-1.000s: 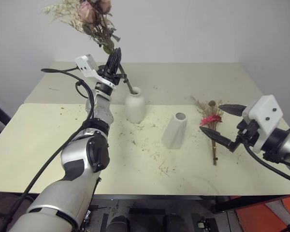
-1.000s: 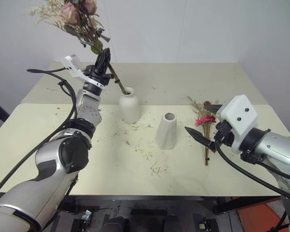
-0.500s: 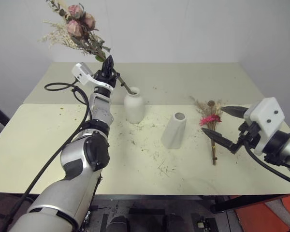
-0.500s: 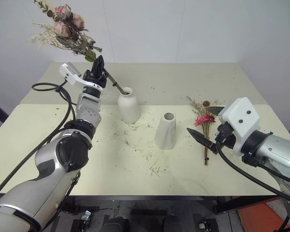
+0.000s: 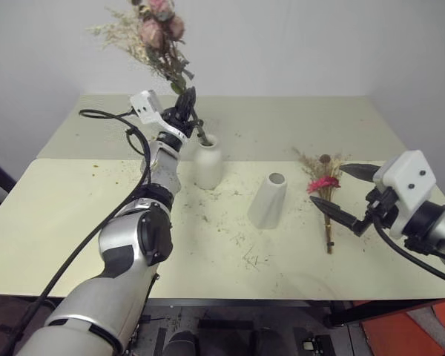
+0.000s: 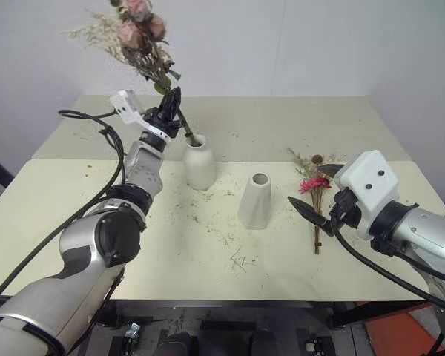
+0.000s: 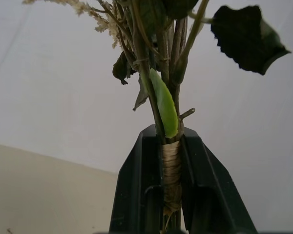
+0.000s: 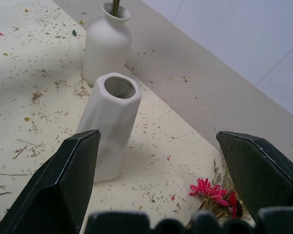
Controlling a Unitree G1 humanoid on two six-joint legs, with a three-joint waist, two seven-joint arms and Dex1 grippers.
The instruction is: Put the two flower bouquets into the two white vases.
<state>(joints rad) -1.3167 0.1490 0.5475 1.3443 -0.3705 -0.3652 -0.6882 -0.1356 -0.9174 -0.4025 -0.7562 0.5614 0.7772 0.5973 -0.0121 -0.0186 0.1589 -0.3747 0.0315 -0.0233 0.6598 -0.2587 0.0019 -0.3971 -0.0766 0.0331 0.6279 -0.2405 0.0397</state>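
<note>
Two bouquets, two white vases: the pink-rose bouquet (image 5: 157,33), with pale roses, green leaves and cream sprigs on thin brown stems, stands tilted with its stem ends inside the mouth of the rounded bottle vase (image 5: 207,164) at the back of the cream table (image 5: 74,222). The left gripper (image 5: 187,104) pinches the taped stems just above the vase's neck, its black fingers (image 7: 136,195) pressed against them on both sides. The tapered cone vase (image 5: 268,200) stands empty just beside it, toward the table's middle. The magenta-flowered bouquet (image 5: 323,187) lies flat on the tabletop on the far side of the cone vase, beige grasses fanned at its head, stems pointing toward the near edge. The right gripper (image 5: 345,194) hangs beside it, fingers spread wide and holding nothing. Dried plant crumbs (image 5: 241,245) litter the tabletop around both vases. A black cable (image 5: 107,119) loops from the left arm.
</note>
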